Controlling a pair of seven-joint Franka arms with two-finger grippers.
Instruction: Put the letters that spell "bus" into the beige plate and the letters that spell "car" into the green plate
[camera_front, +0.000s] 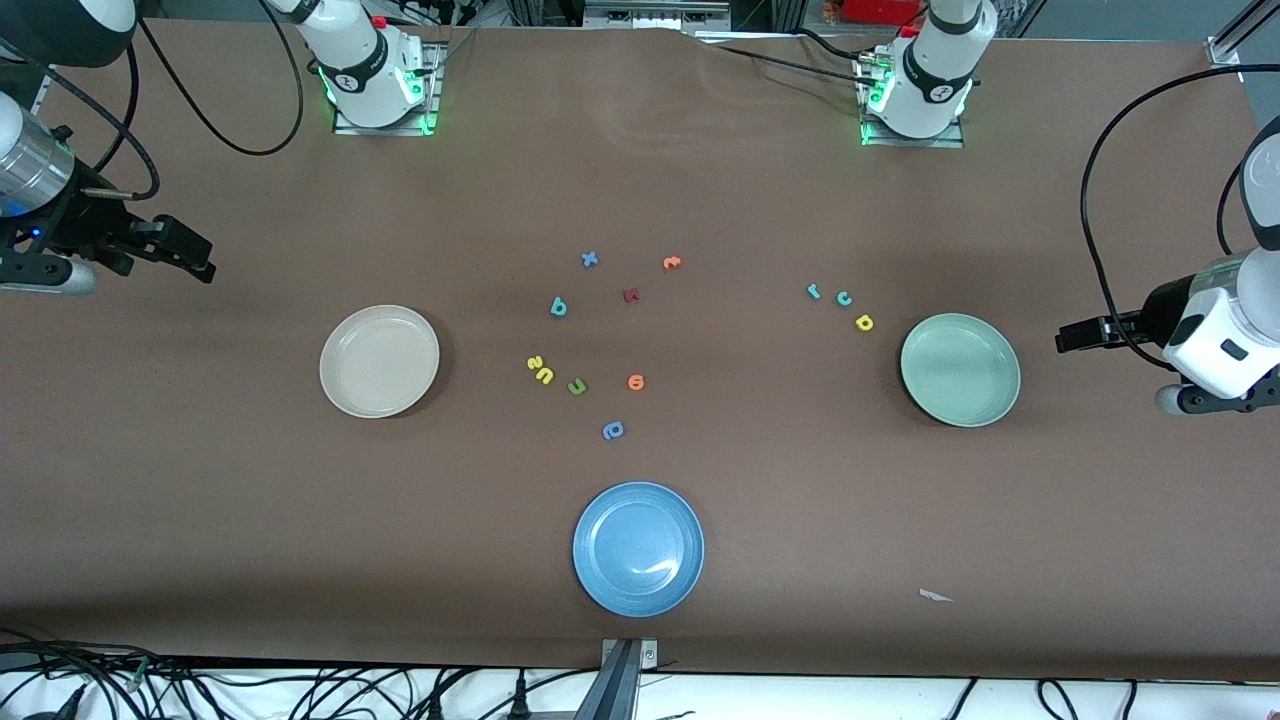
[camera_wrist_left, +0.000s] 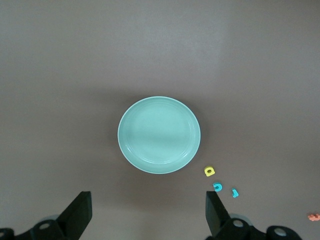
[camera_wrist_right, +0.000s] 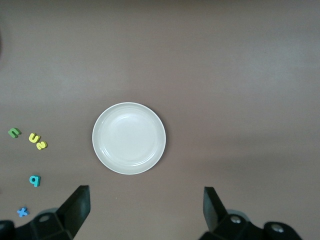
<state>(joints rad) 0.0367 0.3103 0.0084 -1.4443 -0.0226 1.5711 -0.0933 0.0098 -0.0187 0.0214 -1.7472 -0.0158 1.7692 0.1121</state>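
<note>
1. The beige plate (camera_front: 379, 361) lies on the brown desk (camera_front: 200, 500) toward the right arm's end, with nothing in it.
2. The green plate (camera_front: 960, 369) lies toward the left arm's end, also holding nothing.
3. The teal "b" (camera_front: 558, 307) sits between the two plates, nearer the beige one; the yellow "u" (camera_front: 545, 375) and yellow "s" (camera_front: 534, 363) lie touching or nearly so, nearer the front camera than the "b". From the front their shapes are hard to read.
4. An olive-green letter (camera_front: 577, 386) lies just beside the yellow pair, with an orange letter (camera_front: 636, 381) a little toward the left arm's end.
5. The teal "r" (camera_front: 813, 291), teal "c" (camera_front: 844, 297) and yellow "a" (camera_front: 865, 322) form a short row near the green plate, apart from it.
6. A blue "x" (camera_front: 589, 260), a dark red letter (camera_front: 631, 294) and another orange letter (camera_front: 671, 263) lie closer to the robots' bases; the red one's shape cannot be made out.
7. A blue-violet letter (camera_front: 613, 430) lies just above the blue plate (camera_front: 638, 548) in the front view.
8. The left pincer (camera_wrist_left: 148, 212) hangs over the desk's left-arm end, fingers wide apart, holding nothing; its arm is cut off at the frame edge.
9. The right pincer (camera_wrist_right: 145, 210) hangs over the right-arm end, likewise spread and holding nothing, partly cropped.
</note>
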